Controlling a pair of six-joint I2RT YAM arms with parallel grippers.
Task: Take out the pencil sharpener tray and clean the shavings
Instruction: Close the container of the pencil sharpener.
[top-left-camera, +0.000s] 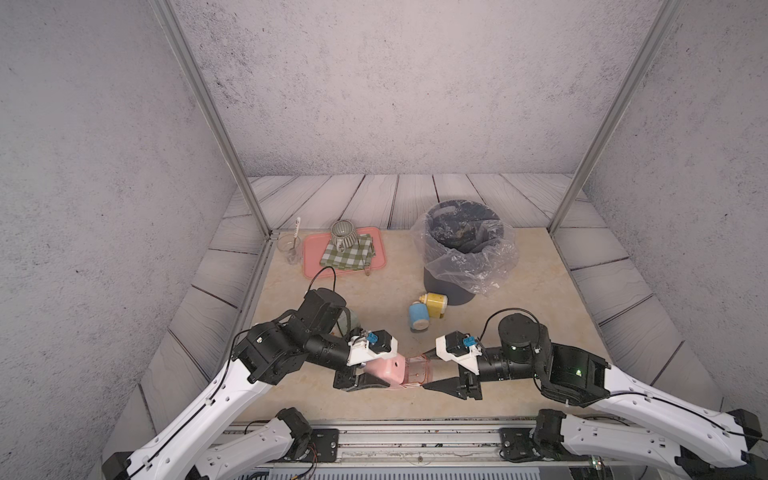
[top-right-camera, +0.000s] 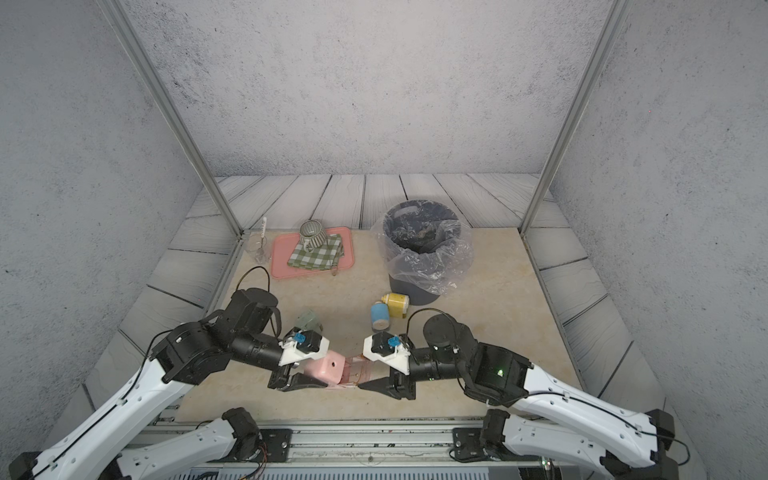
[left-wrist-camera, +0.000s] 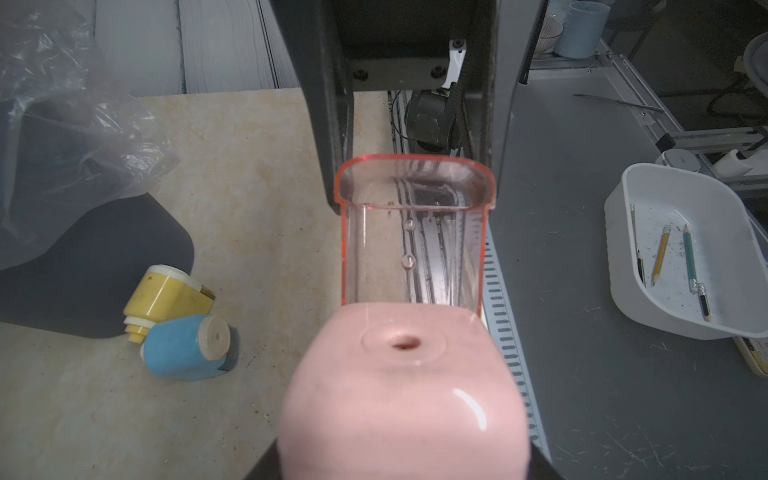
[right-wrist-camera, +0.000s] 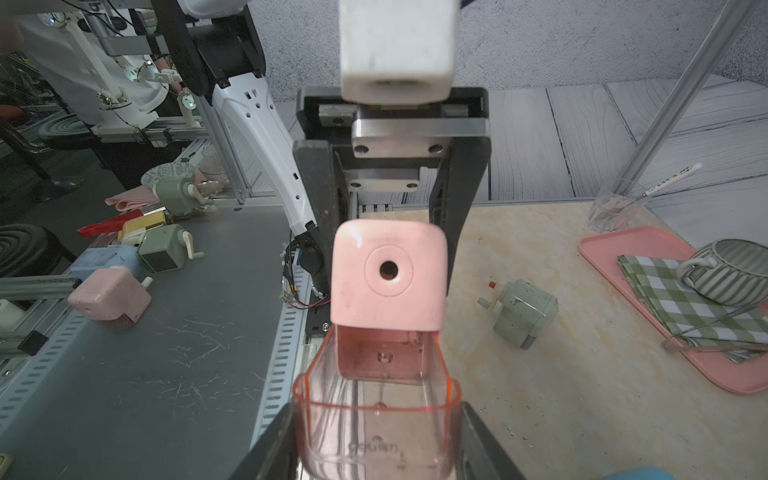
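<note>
The pink pencil sharpener (top-left-camera: 388, 370) (top-right-camera: 328, 370) hangs just above the table's front edge, and my left gripper (top-left-camera: 384, 372) (left-wrist-camera: 403, 465) is shut on its body. Its clear orange-rimmed tray (top-left-camera: 417, 370) (top-right-camera: 357, 371) (left-wrist-camera: 415, 232) (right-wrist-camera: 376, 424) sticks out most of its length toward the right. The tray's inner end still meets the body's slot. My right gripper (top-left-camera: 426, 371) (right-wrist-camera: 376, 453) is shut on the tray's outer end, one finger on each side wall. Only a few dark specks show inside the tray. The sharpener (right-wrist-camera: 388, 270) faces the right wrist camera with its pencil hole.
A dark bin (top-left-camera: 461, 253) lined with clear plastic stands at the back right. A yellow sharpener (top-left-camera: 434, 303) and a blue one (top-left-camera: 417, 318) lie in front of it. A green sharpener (top-right-camera: 308, 322) lies behind my left wrist. A pink platter (top-left-camera: 313, 253) holds a checked cloth and a mug.
</note>
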